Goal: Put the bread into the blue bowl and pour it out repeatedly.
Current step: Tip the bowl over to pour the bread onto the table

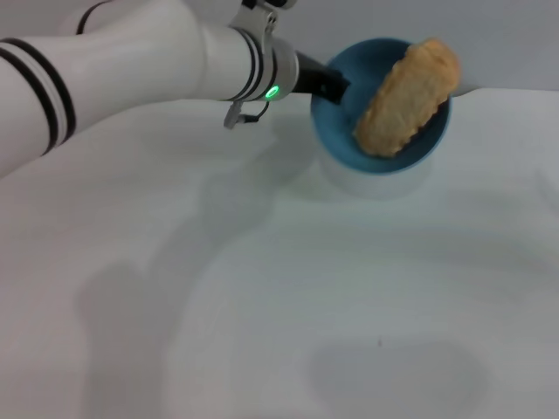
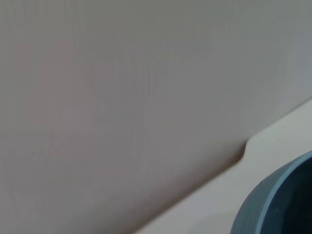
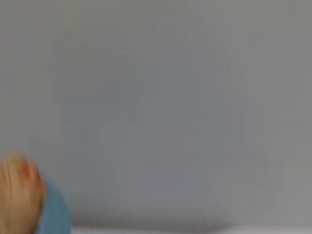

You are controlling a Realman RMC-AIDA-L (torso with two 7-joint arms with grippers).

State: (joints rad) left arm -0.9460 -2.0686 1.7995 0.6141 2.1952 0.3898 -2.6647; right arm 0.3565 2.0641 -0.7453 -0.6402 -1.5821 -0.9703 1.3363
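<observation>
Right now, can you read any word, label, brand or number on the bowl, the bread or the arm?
None: no text shows in any view.
The blue bowl is plain.
The bread carries no label.
The left arm has only black bands and a green light, no lettering.

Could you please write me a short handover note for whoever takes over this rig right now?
Left gripper: at the rim of the blue bowl, holding it lifted and tilted over the white table.
Right gripper: not in view.
Bread: lying in the tilted bowl, one end sticking out past the far rim.
Done: bread is in the bowl, tilt begun.
Left: finish pouring the bread out onto the table, then refill and repeat.
</observation>
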